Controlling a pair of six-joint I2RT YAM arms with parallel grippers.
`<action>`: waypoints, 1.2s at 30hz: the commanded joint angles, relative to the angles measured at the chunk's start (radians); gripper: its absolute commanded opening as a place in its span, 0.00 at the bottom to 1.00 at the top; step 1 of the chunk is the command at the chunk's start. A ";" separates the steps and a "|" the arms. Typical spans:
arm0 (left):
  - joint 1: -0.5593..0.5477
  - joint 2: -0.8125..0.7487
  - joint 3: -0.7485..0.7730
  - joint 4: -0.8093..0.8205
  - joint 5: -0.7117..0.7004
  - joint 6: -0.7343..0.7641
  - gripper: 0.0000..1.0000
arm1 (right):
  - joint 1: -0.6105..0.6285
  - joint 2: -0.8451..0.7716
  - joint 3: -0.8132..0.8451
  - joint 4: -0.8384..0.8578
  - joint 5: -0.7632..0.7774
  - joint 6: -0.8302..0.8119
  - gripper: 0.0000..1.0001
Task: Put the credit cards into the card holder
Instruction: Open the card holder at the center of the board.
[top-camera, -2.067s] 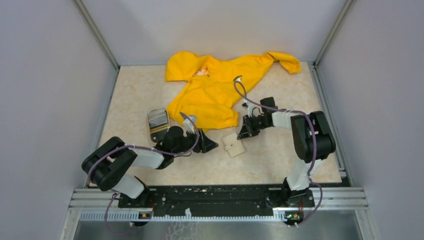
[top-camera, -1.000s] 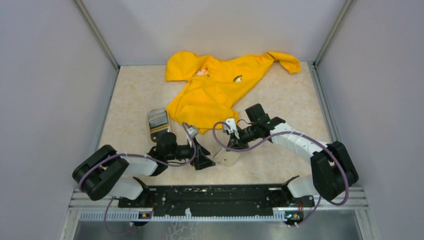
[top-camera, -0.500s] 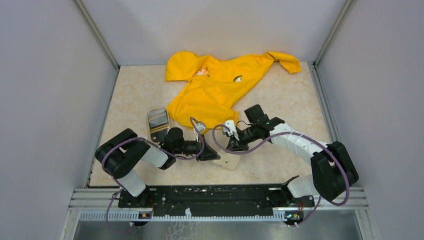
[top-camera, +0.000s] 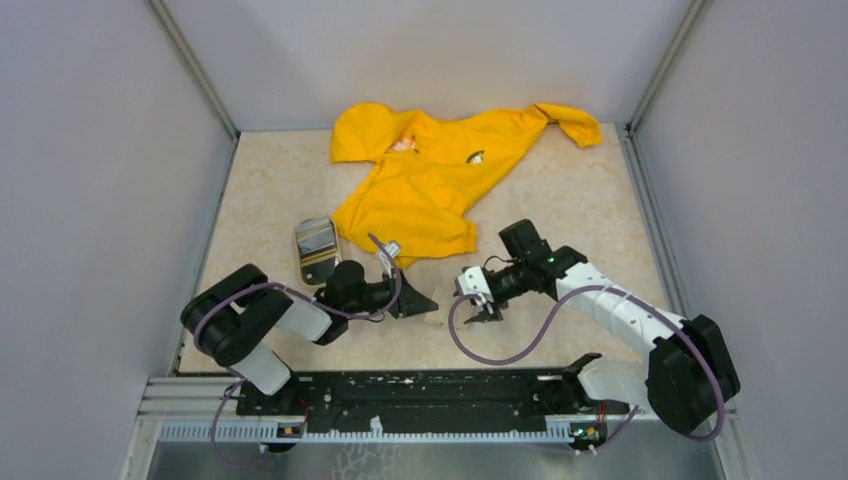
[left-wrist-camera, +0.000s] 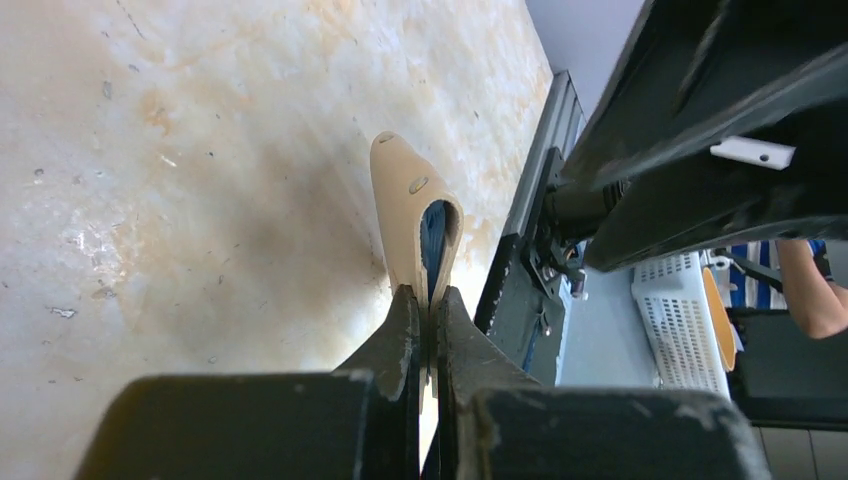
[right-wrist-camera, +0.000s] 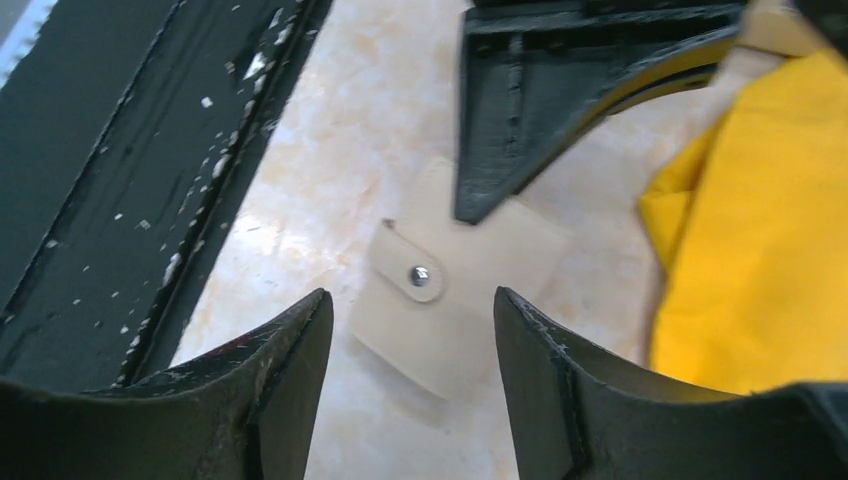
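right pincer (right-wrist-camera: 411, 296) drawn back, released, left pincer (left-wrist-camera: 427, 295) clenched on card holder (left-wrist-camera: 400, 200) edge

The far middle of the table (top-camera: 590, 200) is blocked by a crumpled yellow garment (top-camera: 425, 185). The credit cards (top-camera: 316, 250) are parked left of its near hem. The near centre is crowded: the card holder (left-wrist-camera: 405, 200) is pinched in the left gripper (left-wrist-camera: 425, 300), the right gripper (top-camera: 482, 306) spread just beside it. Open tabletop is offered far left and along the right.
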 joint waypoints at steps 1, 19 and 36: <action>-0.040 -0.084 0.024 -0.037 -0.119 0.011 0.00 | 0.038 0.047 -0.014 -0.065 -0.047 -0.179 0.56; -0.085 -0.226 0.038 -0.153 -0.265 -0.041 0.00 | 0.124 0.066 -0.025 0.173 0.295 0.112 0.39; -0.085 -0.270 0.015 -0.151 -0.324 -0.077 0.00 | 0.164 0.102 0.008 0.157 0.240 0.161 0.08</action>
